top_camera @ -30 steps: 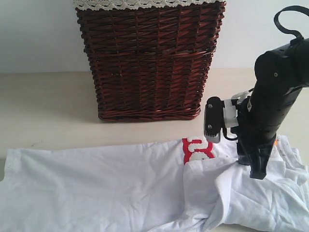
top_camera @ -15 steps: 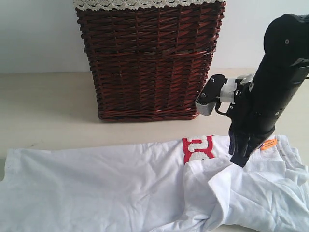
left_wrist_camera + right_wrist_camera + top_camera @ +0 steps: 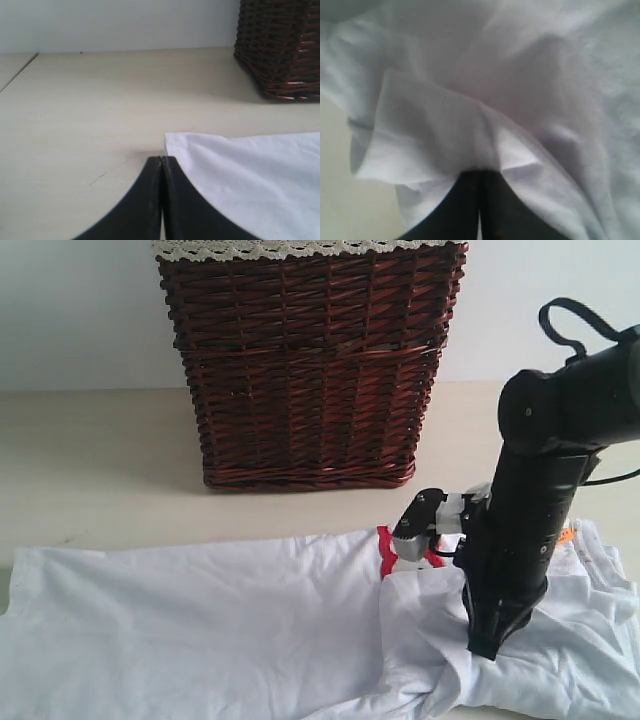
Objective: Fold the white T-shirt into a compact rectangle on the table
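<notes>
Right fingers [image 3: 484,640]: dropped onto the fold, shut tight, tips pressed into the white T-shirt [image 3: 200,625]; no grip visible.
Meaning: likely flattening the folded-over side; folding had barely begun.
Left fingers [image 3: 162,160]: shut, empty, beside the shirt's corner.
Surface [image 3: 90,450]: beige, shirt spread along its near edge.
Room: wicker basket [image 3: 300,370] behind, white wall [image 3: 70,310].

Black fingers [image 3: 462,210] closed together, pressing on rumpled white T-shirt [image 3: 485,90] fold

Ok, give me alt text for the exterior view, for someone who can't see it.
The right gripper points down onto the bunched right end of a white T-shirt spread across a beige table, with a dark wicker basket behind.
</notes>
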